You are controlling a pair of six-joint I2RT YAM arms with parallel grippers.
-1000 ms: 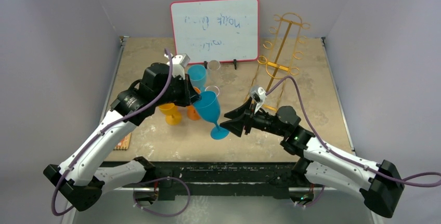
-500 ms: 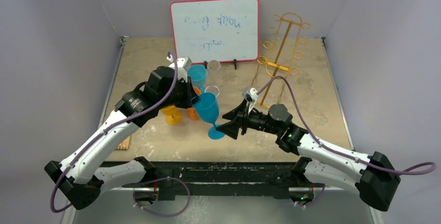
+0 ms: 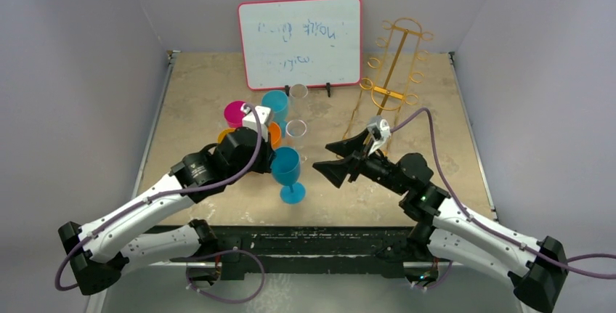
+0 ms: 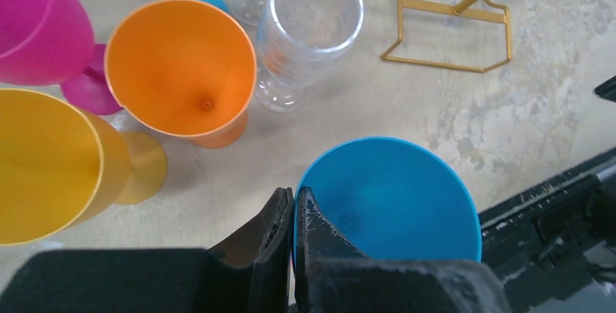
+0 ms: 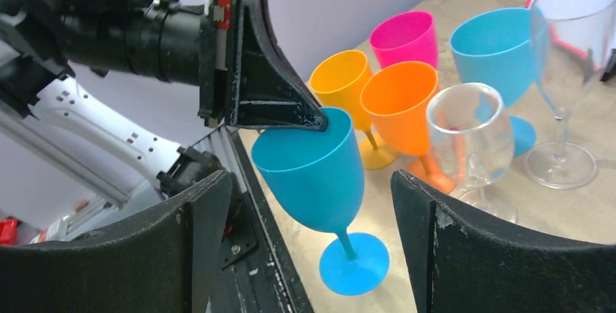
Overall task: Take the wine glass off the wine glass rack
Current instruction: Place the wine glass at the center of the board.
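Top view, lower centre: blue wine glass (image 3: 286,170) is well apart from the wine glass rack (image 3: 393,57), which stands at upper right beside the whiteboard (image 3: 299,41); no glass shows on any of the rack's loops, so the lift-off looks done.

Left gripper (image 4: 294,213) is clamped on the blue glass, fingers pinched together over the near rim, one inside the bowl and one outside; the glass leans a little in the right wrist view, foot low over the table's (image 3: 450,146) near edge; cannot tell whether the foot is fully down.

Right gripper (image 3: 332,157) has its jaws wide apart, holding nothing; it sits just right of the blue glass and faces it, the bowl framed between its fingers in its own camera.

Neighbours at upper left of the left wrist view: orange glass (image 4: 181,66), yellow glass (image 4: 43,168), magenta glass (image 4: 29,30), clear glass (image 4: 312,15); a second blue glass (image 3: 275,101) sits further up in the top view; all near the held glass, none touching it.

Step in hand, by my reading: setting the freed glass down among the others.

Next move calls for: bringing the stem upright, foot flat on the table; then parting the left fingers and lifting straight clear of the rim; a sideways drag could tip the glass toward the table edge or the orange one.
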